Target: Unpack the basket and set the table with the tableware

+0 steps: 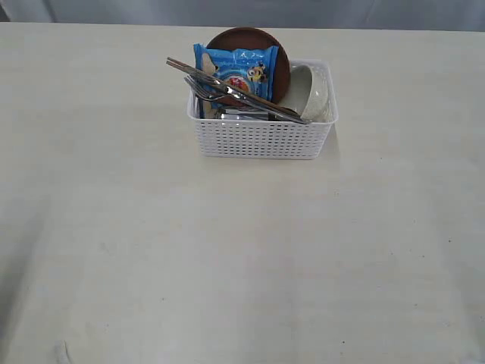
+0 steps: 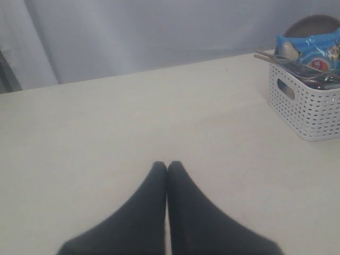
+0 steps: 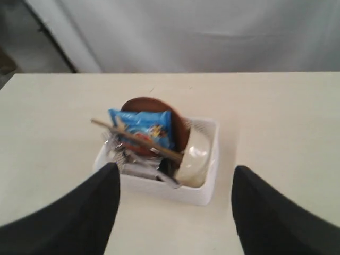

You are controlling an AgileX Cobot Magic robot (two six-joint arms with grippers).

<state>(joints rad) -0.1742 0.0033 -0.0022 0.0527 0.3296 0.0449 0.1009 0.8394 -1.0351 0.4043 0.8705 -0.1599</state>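
The white lattice basket point(image 1: 261, 139) stands on the cream table point(image 1: 227, 265), back of centre. Inside it a brown plate point(image 1: 254, 39) stands on edge behind a blue snack packet point(image 1: 236, 68). An off-white bowl point(image 1: 312, 91) leans at the right end. A steel knife and fork point(image 1: 227, 92) lie slanted across the top. In the right wrist view a brown chopstick point(image 3: 139, 139) crosses the packet point(image 3: 144, 126). My right gripper point(image 3: 174, 171) is open above the table in front of the basket point(image 3: 204, 197), holding nothing. My left gripper point(image 2: 167, 166) is shut and empty, far from the basket point(image 2: 305, 109).
Neither arm shows in the exterior view. A pale curtain point(image 2: 159, 37) hangs behind the table's far edge. Bare tabletop point(image 1: 114, 189) lies on every side of the basket.
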